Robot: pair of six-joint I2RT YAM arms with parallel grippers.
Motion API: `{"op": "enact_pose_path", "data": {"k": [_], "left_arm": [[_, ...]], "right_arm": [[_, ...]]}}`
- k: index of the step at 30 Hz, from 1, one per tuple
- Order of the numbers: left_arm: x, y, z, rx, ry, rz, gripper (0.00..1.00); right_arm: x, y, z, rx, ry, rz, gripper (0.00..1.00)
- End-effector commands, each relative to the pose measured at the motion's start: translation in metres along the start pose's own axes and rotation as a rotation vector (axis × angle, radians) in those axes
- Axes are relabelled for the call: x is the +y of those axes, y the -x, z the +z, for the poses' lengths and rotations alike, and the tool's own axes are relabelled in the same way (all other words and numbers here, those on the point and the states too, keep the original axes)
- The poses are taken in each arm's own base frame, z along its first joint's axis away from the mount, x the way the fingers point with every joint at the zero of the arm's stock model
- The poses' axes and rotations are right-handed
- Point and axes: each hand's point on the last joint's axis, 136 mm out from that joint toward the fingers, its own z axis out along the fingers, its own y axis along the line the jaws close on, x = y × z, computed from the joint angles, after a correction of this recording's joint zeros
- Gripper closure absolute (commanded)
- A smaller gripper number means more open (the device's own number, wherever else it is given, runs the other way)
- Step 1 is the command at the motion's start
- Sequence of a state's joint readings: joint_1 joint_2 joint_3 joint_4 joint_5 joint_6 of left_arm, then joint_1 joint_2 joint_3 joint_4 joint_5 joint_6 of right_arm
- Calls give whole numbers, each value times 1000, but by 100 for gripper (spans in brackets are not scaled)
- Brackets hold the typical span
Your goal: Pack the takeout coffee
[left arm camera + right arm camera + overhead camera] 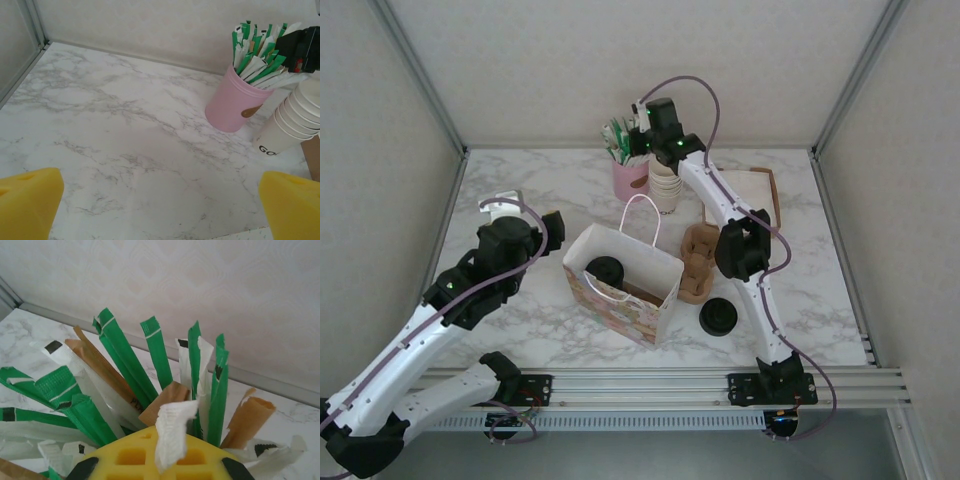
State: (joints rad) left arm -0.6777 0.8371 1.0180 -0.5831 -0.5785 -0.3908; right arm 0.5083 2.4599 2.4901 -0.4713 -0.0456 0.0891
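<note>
Coffee (605, 268) seems already inside the bag (620, 305); right gripper (167, 452) pinches a white packet (172, 427) from the pink cup (631, 178); left gripper (160, 200) hangs spread wide and empty above the table (125, 135)

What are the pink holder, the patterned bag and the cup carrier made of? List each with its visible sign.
Pink holder: probably matte plastic or coated metal; smooth, even colour, tan tag. Patterned bag: paper, with crisp folded edges and cord handles. Cup carrier: looks like moulded pulp; dull brown, rounded wells.
</note>
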Motion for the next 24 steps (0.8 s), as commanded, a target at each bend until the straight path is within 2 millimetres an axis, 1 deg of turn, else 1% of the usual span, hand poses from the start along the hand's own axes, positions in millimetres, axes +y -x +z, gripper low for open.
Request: {"op": "enact_pose_path", "data": {"k": [1,3,4,5,7,8,9,12,14,17,19,21,23,24], "left_arm": [[11,-1,-3,0,32,-16,0],[10,-1,-5,3,26,-24,0],[11,-1,-5,6,26,-26,0],[11,-1,-6,9,23,-30,0],[12,-2,-7,14,24,-30,0],[12,-1,-8,14,23,-32,0],[13,-1,-9,16,25,-32,0],[13,-3,-10,31,24,-28,0],[13,-5,-11,47,22,-22,0],[12,-7,-12,61,17,-19,0],[13,-7,-13,60,16,-25,0],[13,-7,-14,55,12,-40,0],[14,-8,-14,50,8,-58,0],[14,-8,-15,49,5,-64,0]], "right_arm": [[-1,11,-16,7,-7,-8,85],[4,29,-30,-38,9,1,72],[6,40,-39,-63,15,5,63],[9,52,-49,-88,20,9,51],[13,70,-68,-122,29,15,34],[15,77,-78,-137,32,17,31],[16,84,-88,-147,28,20,31],[8,100,-118,-170,-28,59,28],[0,108,-142,-180,-72,89,23],[-8,114,-172,-183,-95,124,20],[-14,114,-188,-177,-102,138,20],[-24,113,-206,-170,-134,143,20],[-41,105,-220,-154,-198,135,21],[-54,99,-225,-145,-241,138,22]]}}
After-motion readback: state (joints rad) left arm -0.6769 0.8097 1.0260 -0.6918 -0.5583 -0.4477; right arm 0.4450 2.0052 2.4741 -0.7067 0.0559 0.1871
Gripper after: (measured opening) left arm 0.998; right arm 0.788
